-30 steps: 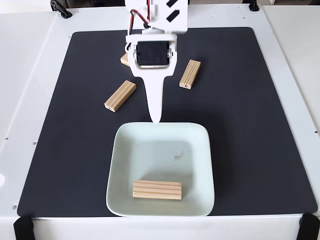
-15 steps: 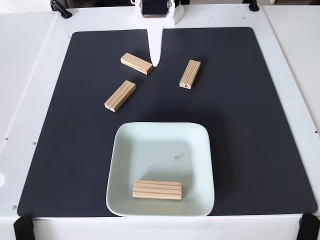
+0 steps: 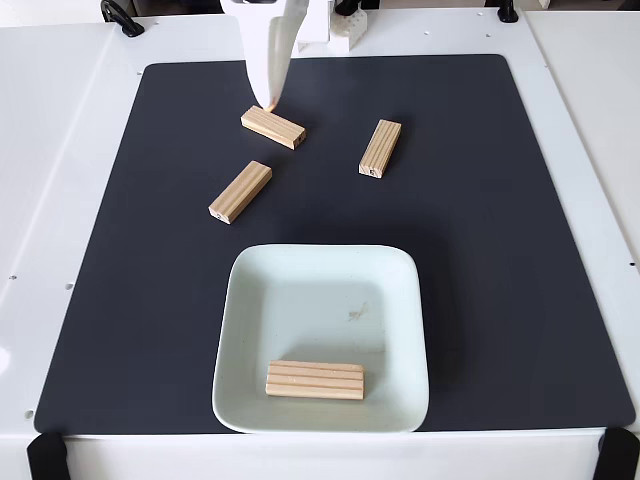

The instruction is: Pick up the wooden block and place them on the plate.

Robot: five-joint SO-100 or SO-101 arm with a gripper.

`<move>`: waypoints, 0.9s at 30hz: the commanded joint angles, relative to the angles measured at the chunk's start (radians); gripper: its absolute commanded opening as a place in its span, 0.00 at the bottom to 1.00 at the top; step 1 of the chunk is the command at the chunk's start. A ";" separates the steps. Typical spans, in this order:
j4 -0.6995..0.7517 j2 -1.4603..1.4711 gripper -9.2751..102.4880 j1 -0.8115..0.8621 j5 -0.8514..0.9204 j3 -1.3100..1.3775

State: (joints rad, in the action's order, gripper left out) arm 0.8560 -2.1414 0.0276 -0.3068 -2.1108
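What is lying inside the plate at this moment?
One wooden block lies flat near the front rim of the plate. A small dark mark shows mid-plate. What is beneath the block is covered.

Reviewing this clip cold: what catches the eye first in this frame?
The pale square plate at the front of the black mat, with one wooden block lying flat near its front edge. Next, three blocks scattered on the mat behind it, and the white gripper reaching in from the top, its tip just above the rearmost block.
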 commanded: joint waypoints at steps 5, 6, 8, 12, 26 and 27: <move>-0.003 0.321 0.08 0.052 -0.293 0.307; -0.002 0.370 0.08 0.054 -0.314 0.347; 0.026 0.454 0.08 0.060 -0.376 0.425; 0.181 0.538 0.08 0.060 -0.472 0.568; 0.430 0.345 0.08 0.094 -0.856 0.509; 0.428 0.307 0.08 0.097 -0.842 0.483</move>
State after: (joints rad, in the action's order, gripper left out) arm 1.2763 -1.7181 0.1197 -1.1704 -1.5953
